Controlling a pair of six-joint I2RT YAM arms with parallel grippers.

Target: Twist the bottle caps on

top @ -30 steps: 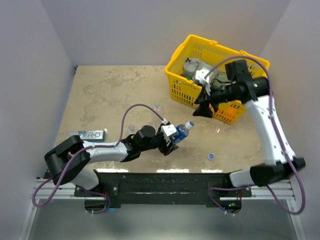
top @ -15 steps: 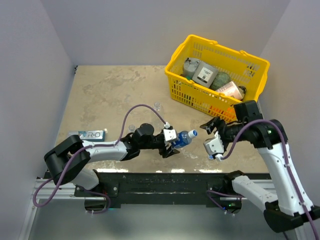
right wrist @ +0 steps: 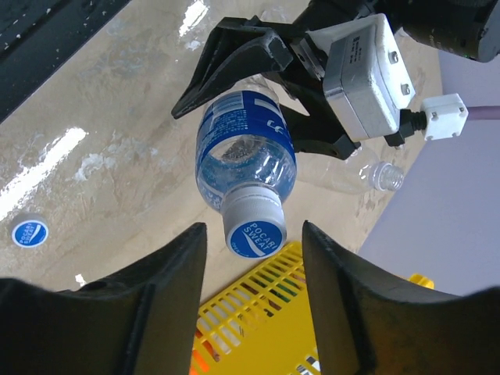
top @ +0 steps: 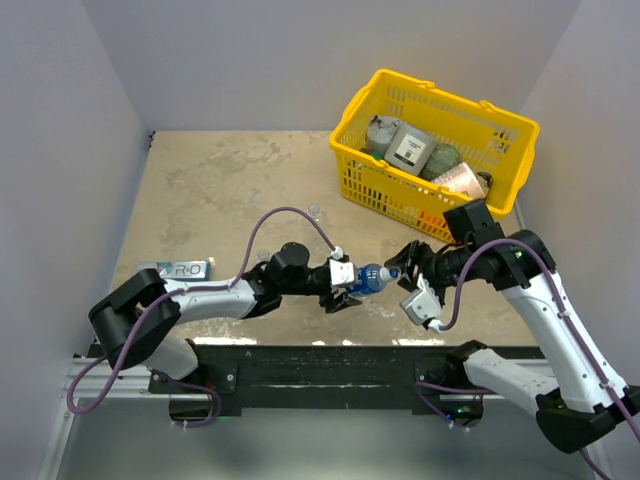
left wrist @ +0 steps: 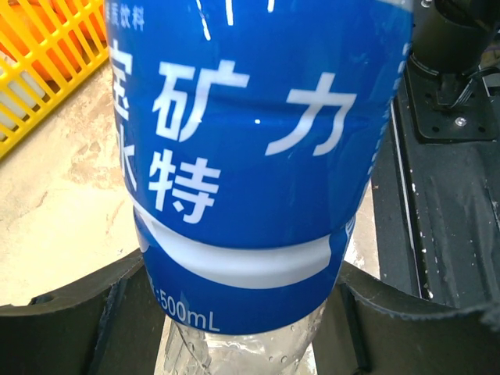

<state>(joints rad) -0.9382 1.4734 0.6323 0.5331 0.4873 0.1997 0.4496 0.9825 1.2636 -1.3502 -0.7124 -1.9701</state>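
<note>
My left gripper (top: 345, 280) is shut on the blue-labelled bottle (top: 366, 277) and holds it sideways above the table, neck to the right. In the left wrist view the label (left wrist: 258, 133) fills the frame between the fingers (left wrist: 78, 320). A blue-topped cap (right wrist: 254, 231) sits on the bottle's neck. My right gripper (right wrist: 251, 254) is open, with its jaws on either side of that cap and not touching it. A loose blue cap (right wrist: 30, 233) lies on the table. Two unlabelled open bottles (top: 315, 212) (top: 262, 256) stand behind the left arm.
A yellow basket (top: 398, 206) with grey cans and jars stands at the back right, close behind my right gripper (top: 405, 270). A blue-and-white flat packet (top: 180, 269) lies at the left. Purple cables loop over both arms.
My right arm has swung down from the basket to the bottle's capped end and now brackets the cap. My left gripper has carried the bottle slightly right.
</note>
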